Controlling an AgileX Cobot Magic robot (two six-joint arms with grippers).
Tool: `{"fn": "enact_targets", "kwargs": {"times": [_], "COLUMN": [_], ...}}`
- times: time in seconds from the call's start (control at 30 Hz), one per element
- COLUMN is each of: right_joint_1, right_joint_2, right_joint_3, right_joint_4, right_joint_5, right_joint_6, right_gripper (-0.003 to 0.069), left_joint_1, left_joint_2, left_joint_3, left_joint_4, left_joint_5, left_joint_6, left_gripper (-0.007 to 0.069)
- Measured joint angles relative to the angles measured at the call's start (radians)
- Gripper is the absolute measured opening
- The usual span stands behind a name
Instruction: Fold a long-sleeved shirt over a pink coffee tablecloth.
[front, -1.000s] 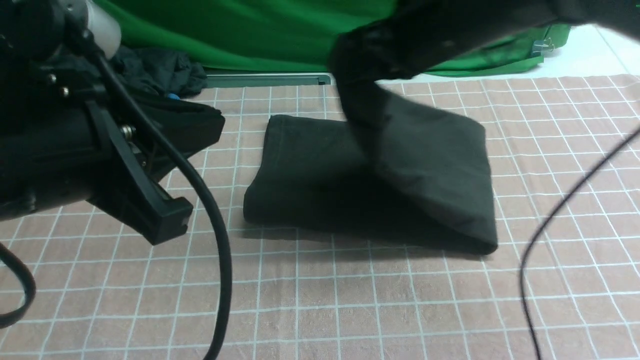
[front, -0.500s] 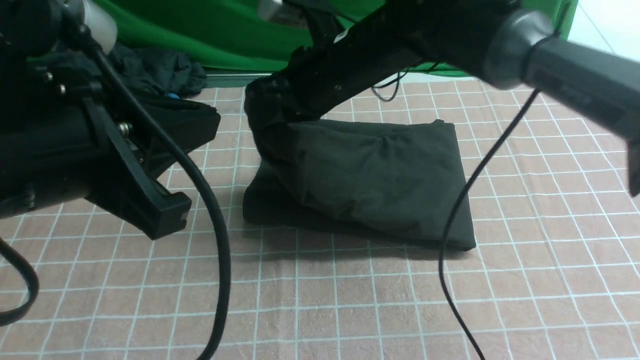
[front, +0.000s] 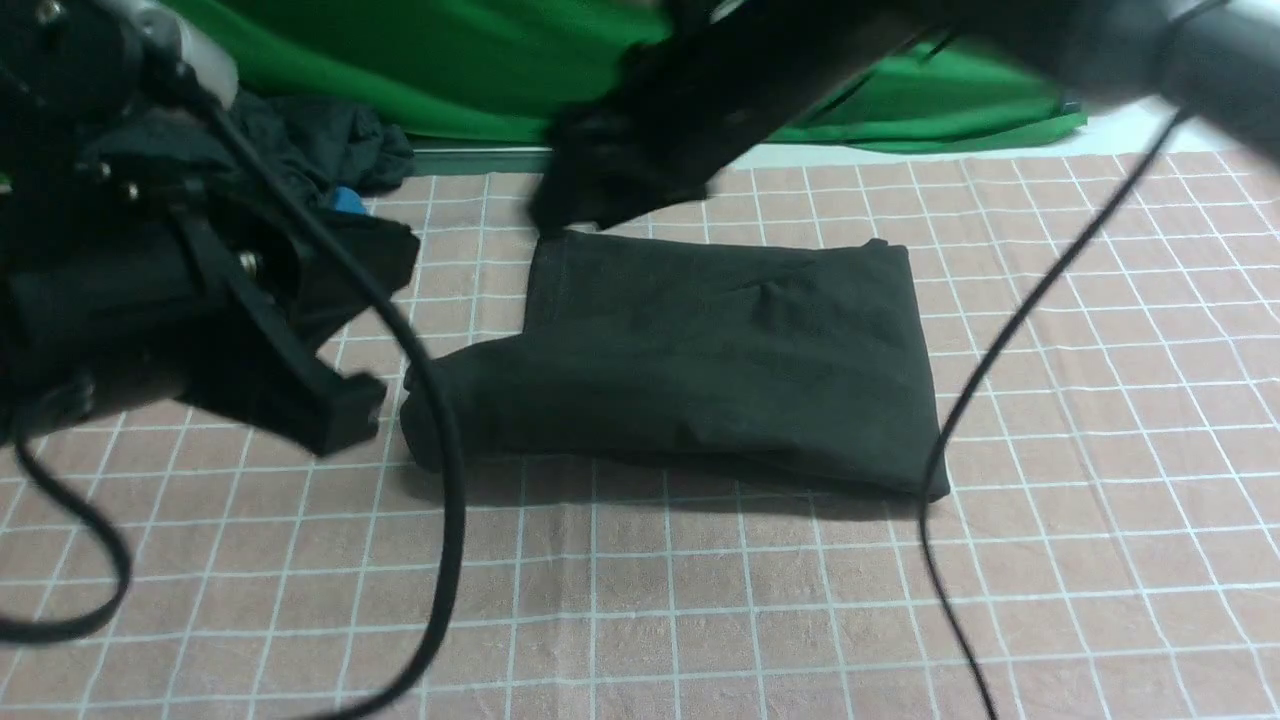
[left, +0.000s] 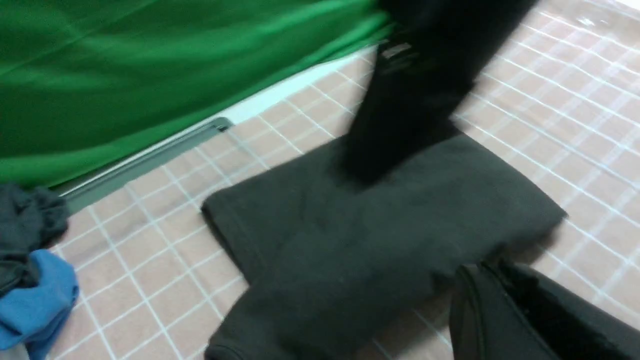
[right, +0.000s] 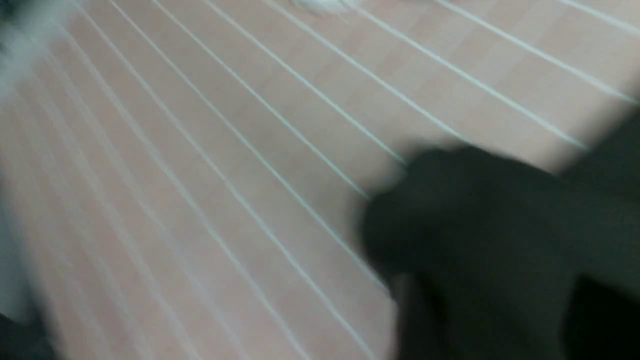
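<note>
Two risks noted. Nearest, the left gripper (front: 340, 420), closed and empty, hangs high, well clear of a lobe of the shirt (front: 720, 350) jutting from the near left corner; any low sweep there drags the fold open. The shirt lies folded mid-tablecloth (front: 700, 620). Beyond, the right gripper (front: 590, 200) hovers over the far left corner, blurred; its jaws are partly open, whether moving or still cannot be told, and snagged cloth would lift with it.
</note>
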Motion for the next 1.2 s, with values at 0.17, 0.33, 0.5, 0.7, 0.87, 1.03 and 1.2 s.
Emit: {"fn": "enact_targets", "kwargs": {"times": [0.17,0.33,0.5,0.7,0.87,1.03,1.2], "right_joint_1": [-0.047,-0.138,-0.206,-0.208,-0.212,-0.241,-0.264], "right_joint_2": [-0.13,-0.199,-0.18,-0.124,-0.063,-0.061,-0.071], "right_joint_3": [0.157,0.386,0.552,0.665,0.677,0.621,0.497], "right_joint_4": [-0.303,-0.335,-0.216,-0.164,-0.173,-0.18,-0.19], "right_joint_5": [0.017,-0.163,-0.25,-0.322,-0.326,-0.295,-0.314], "right_joint_6": [0.129,0.21,0.208,0.186,0.168,0.171,0.192], "right_gripper": [0.0055,0.0023,0.0028,0.0048,0.007,0.0093,0.0192], "left_joint_1": [0.0,0.051,0.125,0.185,0.251,0.281,0.283], "left_joint_2": [0.135,0.4,0.688,0.917,0.988,0.94,0.719], "left_joint_3": [0.0,-0.031,-0.121,-0.206,-0.241,-0.252,-0.242], "left_joint_4": [0.016,-0.023,-0.084,-0.085,-0.084,-0.083,-0.133], "left_joint_5": [-0.079,-0.11,-0.123,-0.111,-0.093,-0.044,-0.033], "left_joint_6": [-0.063,-0.085,-0.043,-0.015,0.028,0.041,0.088], "left_gripper": [0.0017,0.0017,0.0017,0.0017,0.0017,0.0017,0.0017]}}
